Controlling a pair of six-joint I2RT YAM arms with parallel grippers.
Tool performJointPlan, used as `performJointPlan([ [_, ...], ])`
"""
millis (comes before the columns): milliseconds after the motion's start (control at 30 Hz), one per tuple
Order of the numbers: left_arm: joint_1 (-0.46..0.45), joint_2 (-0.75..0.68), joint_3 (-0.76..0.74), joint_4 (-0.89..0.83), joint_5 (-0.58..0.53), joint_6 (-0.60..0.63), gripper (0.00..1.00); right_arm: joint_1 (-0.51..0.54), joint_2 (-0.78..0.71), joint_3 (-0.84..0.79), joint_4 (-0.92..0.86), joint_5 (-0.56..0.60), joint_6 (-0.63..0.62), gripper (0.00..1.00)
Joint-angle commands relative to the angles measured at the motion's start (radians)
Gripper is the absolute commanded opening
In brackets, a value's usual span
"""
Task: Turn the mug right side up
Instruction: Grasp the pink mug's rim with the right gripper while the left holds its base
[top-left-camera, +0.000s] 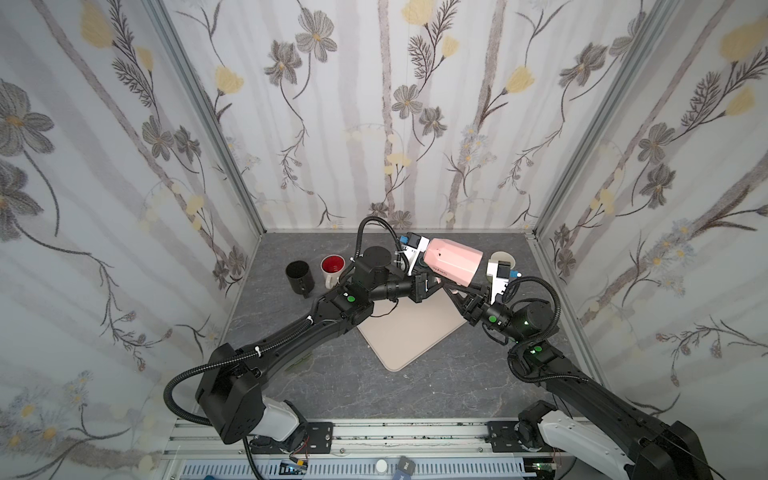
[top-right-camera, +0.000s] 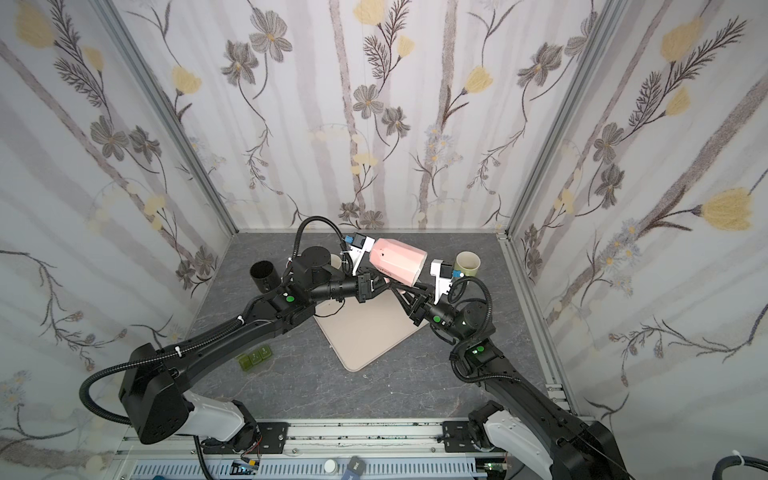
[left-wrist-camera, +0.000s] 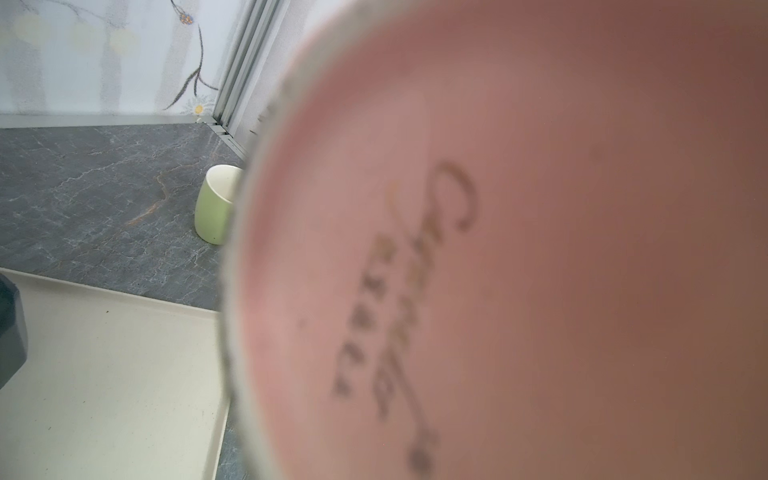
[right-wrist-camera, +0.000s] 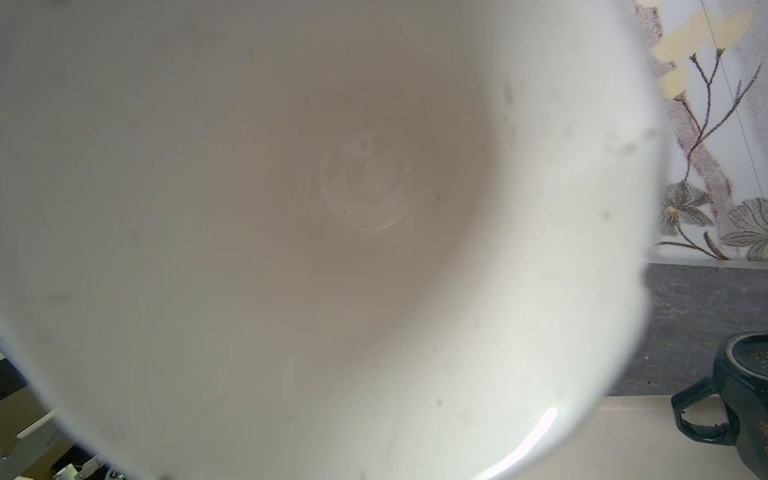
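Under the sideways pink faceted ceramic mug (top-left-camera: 455, 259), the fingers are partly obscured: left gripper (top-left-camera: 435, 278) is closed, hold unseen; right gripper (top-left-camera: 452, 289) cannot be judged. One beige mat (top-left-camera: 407, 336) is counted.

Robot test cell in a lab, not a home. I sit inside an aluminium-profile frame (top-left-camera: 202, 104) with floral wallpaper (top-left-camera: 374, 104) on the panels as backdrop. My arm bases (top-left-camera: 274, 419) bolt to a slotted rail (top-left-camera: 415, 436). Cable duct (top-left-camera: 457, 467) and bare wiring (top-left-camera: 305, 446) run in front. Marble-look tabletop (top-left-camera: 436, 386). Staged props: pink mug (top-left-camera: 455, 262), black mug (top-left-camera: 300, 276), beige mat (top-left-camera: 407, 332).
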Motion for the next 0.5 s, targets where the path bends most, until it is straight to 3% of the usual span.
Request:
performJointPlan([
  [0, -0.003, 0.006, -0.007, -0.124, -0.034, 0.079, 0.00, 0.011, -0.008, 0.024, 0.270, -0.148, 0.039, 0.24],
  [467, -0.003, -0.004, -0.017, -0.149, -0.060, 0.087, 0.00, -0.001, -0.042, 0.004, 0.218, -0.068, 0.011, 0.23],
])
